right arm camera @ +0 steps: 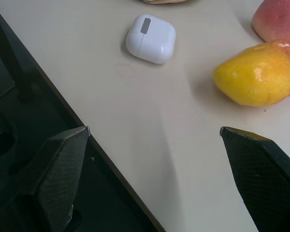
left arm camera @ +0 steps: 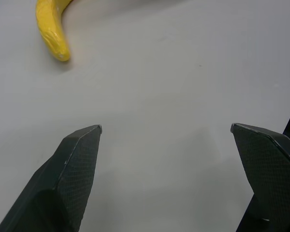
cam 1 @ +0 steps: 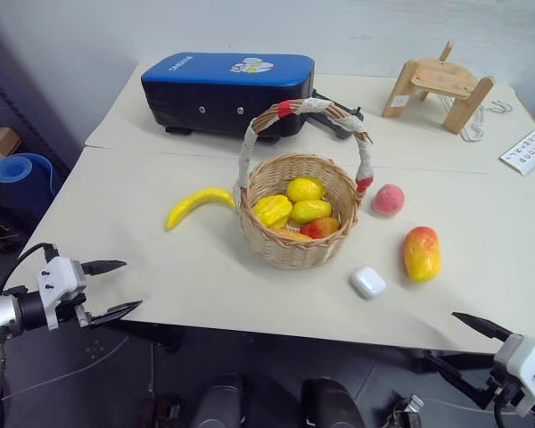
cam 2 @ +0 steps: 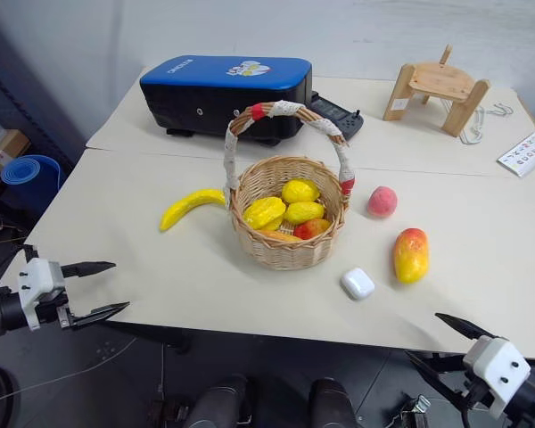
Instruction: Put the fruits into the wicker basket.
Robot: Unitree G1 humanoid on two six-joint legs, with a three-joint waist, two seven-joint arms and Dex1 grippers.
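The wicker basket (cam 1: 290, 251) stands mid-table, its cloth-wrapped handle arching over several yellow and red fruits inside. A yellow banana (cam 1: 199, 203) lies on the table just left of it. To its right rest a pink peach (cam 1: 388, 199) and, nearer me, an orange-yellow mango (cam 1: 421, 253). My left gripper (cam 1: 132, 284) hovers open and empty off the table's front left edge, pointing toward the banana (left arm camera: 50, 29). Above the front right edge, my right gripper (cam 1: 440, 336) is open and empty, facing the mango (right arm camera: 256, 72) and peach (right arm camera: 280, 19).
A small white case (cam 1: 368, 282) lies between the basket and the mango. At the back stand a blue-black case (cam 1: 227, 85), a black device (cam 1: 339, 118) and a wooden stand (cam 1: 439, 87). A white card (cam 1: 526, 150) sits far right. A blue roll (cam 1: 22, 178) is on the floor.
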